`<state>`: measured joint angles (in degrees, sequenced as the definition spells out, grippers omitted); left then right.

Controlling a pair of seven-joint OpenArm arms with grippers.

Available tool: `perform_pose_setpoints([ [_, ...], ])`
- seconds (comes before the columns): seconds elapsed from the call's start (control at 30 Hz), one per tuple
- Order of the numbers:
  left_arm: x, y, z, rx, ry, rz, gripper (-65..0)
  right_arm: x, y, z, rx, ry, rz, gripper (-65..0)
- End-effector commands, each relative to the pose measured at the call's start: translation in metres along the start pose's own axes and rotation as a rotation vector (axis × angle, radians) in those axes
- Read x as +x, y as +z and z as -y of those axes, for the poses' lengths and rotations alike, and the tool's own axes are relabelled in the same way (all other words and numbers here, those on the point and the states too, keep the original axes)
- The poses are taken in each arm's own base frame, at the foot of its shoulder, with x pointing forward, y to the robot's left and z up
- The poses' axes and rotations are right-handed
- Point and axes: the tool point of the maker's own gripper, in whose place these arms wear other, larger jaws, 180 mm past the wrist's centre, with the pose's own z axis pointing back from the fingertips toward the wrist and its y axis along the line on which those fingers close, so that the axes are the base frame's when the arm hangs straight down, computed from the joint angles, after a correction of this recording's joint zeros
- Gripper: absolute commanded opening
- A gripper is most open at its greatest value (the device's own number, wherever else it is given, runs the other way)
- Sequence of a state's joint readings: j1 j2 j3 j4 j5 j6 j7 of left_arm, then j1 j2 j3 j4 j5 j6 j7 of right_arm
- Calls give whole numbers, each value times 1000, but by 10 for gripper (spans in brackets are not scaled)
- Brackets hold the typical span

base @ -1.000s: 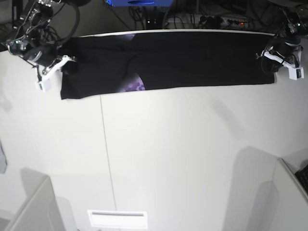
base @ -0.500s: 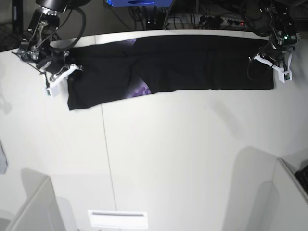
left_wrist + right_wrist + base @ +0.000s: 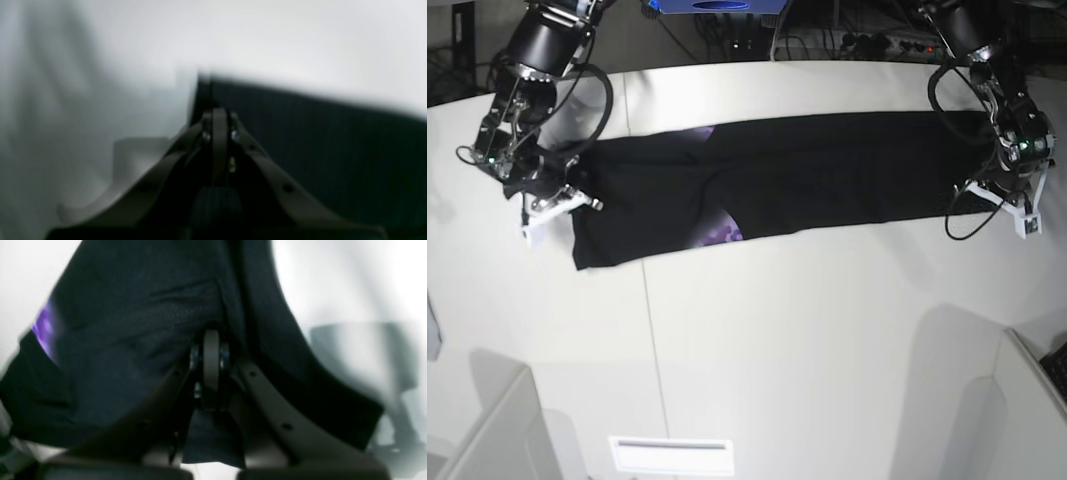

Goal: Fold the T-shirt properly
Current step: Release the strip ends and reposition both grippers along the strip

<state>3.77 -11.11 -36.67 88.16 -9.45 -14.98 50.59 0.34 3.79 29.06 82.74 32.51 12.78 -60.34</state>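
Bright overhead light, soft shadows, heavily blurred wrist views.

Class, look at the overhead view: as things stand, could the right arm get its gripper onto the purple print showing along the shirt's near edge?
Probably not at once. The right gripper is shut on the T-shirt at its end. The purple print lies bare farther along, with nothing over it, so the gripper must let go first.

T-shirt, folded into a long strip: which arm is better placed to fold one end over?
Probably the right hand: it grips the T-shirt at the messier sleeve end; the left hand can anchor.
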Motion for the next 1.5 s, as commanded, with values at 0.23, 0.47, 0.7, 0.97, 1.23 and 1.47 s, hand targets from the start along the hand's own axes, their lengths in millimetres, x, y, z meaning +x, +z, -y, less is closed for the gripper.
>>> perform_pose_setpoints([
  [0.23,54,33,-7,36,-47,163,-650,26,17,-28,43,61,111,-650],
  [0.47,58,94,-4,-89,34,253,-650,29,53,-79,172,230,162,-650],
  [0.7,27,126,-52,-162,284,269,-538,25,62,-86,208,239,174,-650],
  [0.97,4,123,-59,-204,296,231,-16,23,61,-85,208,235,168,-650],
  [1.23,-41,83,-70,-214,354,113,0,9,60,-78,193,227,140,-650],
  [1.47,-42,57,-36,-232,232,33,0,8,60,-77,194,225,138,-650],
])
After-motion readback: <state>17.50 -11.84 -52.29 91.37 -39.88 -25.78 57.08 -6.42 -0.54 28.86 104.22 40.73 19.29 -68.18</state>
